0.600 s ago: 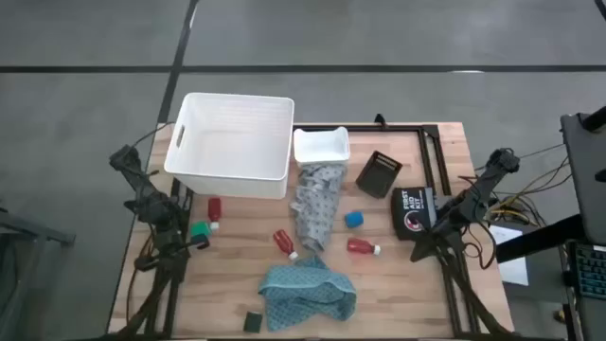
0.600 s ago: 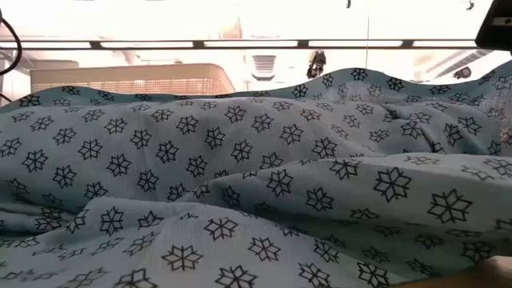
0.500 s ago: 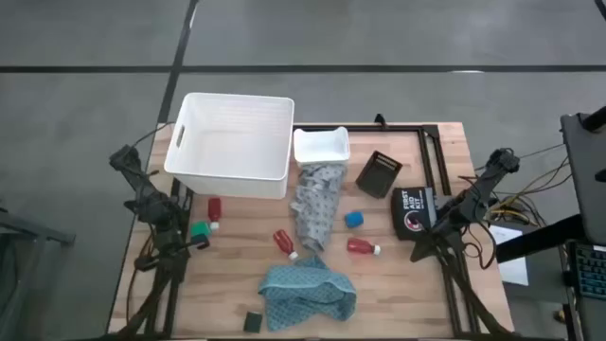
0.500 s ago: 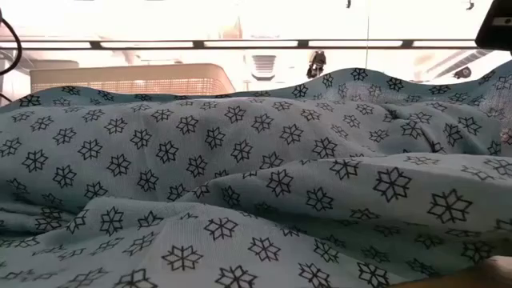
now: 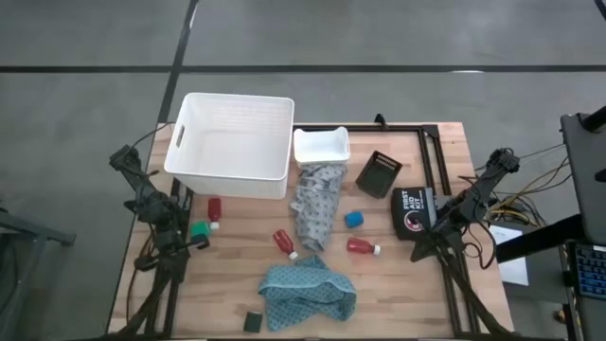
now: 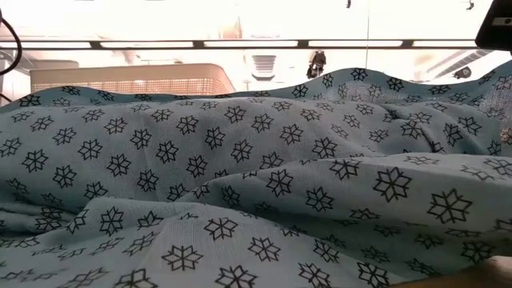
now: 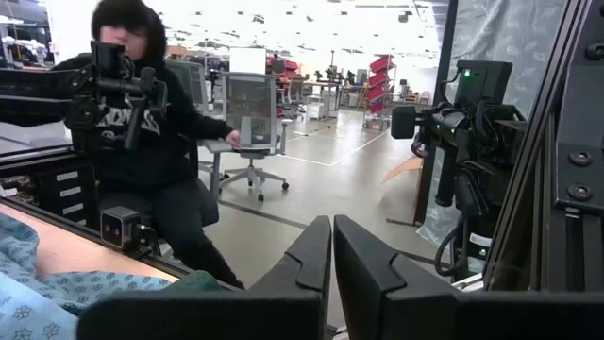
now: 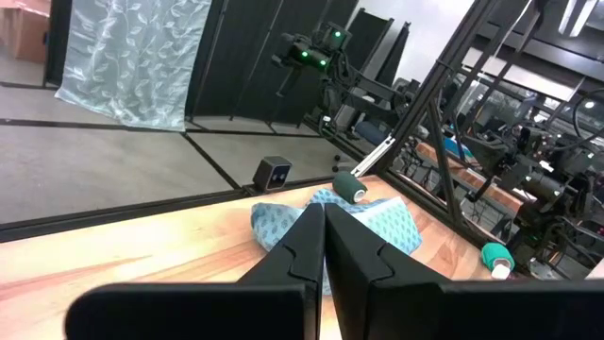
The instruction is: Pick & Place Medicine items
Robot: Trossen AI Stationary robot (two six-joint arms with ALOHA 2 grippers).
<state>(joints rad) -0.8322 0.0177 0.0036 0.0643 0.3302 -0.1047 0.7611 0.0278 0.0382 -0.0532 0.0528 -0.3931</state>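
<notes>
You are parking both arms at the tabletop (image 5: 398, 284) edges: left gripper (image 7: 331, 247) and right gripper (image 8: 324, 236) closed, empty; bottles (image 5: 363, 247) lying untouched.

Large bin (image 5: 230, 142) at table's (image 5: 398, 284) back left; small tray (image 5: 321, 145) just right; bottles (image 5: 363, 247) scattered before them.

This is a big robot lab or workshop. A wooden table (image 5: 398, 275) stands on a plain grey floor (image 5: 379, 38), with a robot arm at each side. Black metal frames (image 8: 453, 142) and bundles of wires (image 7: 453, 246) stand around it. Behind, the room is long and bright, with ceiling lights, office chairs (image 7: 250, 132) and more desks. A person (image 7: 151, 161) in dark clothes sits nearby. Another machine has small green lights (image 8: 316, 52).
</notes>
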